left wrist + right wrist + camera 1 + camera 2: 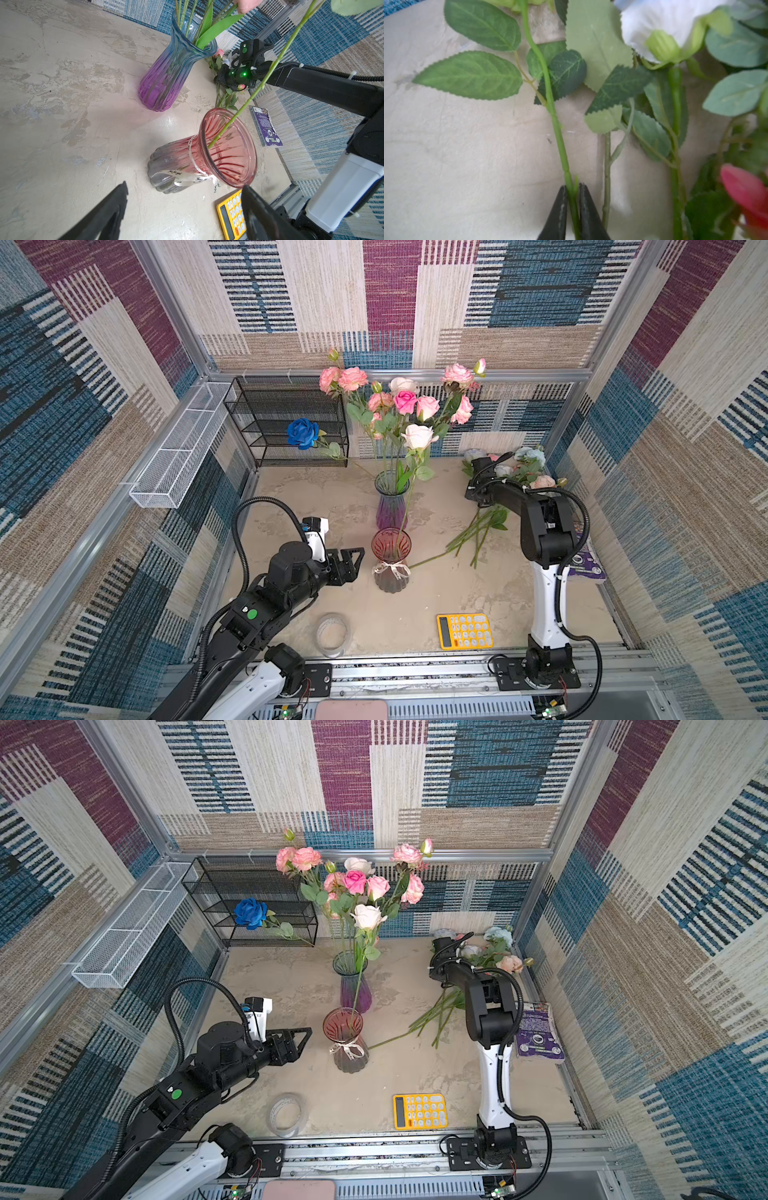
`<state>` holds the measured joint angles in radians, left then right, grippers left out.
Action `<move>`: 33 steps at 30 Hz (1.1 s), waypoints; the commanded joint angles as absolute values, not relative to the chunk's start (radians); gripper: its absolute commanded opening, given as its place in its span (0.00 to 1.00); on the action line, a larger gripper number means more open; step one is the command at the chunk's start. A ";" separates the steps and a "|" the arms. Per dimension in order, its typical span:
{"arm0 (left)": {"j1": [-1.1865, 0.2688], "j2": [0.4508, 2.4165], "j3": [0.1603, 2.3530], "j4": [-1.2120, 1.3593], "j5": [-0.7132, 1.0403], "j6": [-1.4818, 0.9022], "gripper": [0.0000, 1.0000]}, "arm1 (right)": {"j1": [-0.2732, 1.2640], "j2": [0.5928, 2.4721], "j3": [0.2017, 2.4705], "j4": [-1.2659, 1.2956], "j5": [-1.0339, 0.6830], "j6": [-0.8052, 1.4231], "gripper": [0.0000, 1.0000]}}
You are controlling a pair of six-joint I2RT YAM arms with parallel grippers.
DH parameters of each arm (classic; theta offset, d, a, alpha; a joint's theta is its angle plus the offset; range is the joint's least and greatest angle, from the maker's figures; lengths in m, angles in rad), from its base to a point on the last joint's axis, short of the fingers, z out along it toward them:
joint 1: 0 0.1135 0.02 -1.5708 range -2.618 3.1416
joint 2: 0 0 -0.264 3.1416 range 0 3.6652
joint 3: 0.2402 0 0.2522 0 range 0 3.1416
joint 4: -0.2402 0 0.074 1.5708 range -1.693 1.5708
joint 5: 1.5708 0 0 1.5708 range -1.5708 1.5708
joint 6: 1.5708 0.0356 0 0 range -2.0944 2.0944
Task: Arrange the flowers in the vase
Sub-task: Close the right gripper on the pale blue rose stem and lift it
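Flowers [405, 402] mostly stand in the purple vase [390, 506] just behind the pink vase [390, 560], which itself holds one white rose [417, 436]; we see a loose bunch [482, 531] lying on the surface [299, 497] to the right of the pink vase. Our right end effector [573, 187] is clenched on one green stem [556, 128] of that bunch, while our left end effector [358, 564] hangs released just left of the pink vase, apart from it

Your black left gripper [359, 564] sits high, jaws spread wide; your right gripper [573, 188], arm stretched far forward, pinches a thin green flower stem [557, 128].
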<state>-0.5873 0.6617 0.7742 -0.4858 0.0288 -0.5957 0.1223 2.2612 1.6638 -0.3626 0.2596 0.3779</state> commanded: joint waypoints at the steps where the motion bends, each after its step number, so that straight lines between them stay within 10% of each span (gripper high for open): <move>1: -0.586 0.662 0.781 -0.478 0.019 -0.581 0.87 | 0.121 2.246 1.645 -0.340 0.194 0.348 0.16; 11: -0.586 0.655 0.780 -0.483 0.015 -0.580 0.87 | 0.123 2.047 1.422 -0.095 0.119 0.321 0.00; 33: -0.586 0.665 0.801 -0.471 0.027 -0.598 0.87 | 0.160 1.441 0.962 0.505 0.196 0.301 0.00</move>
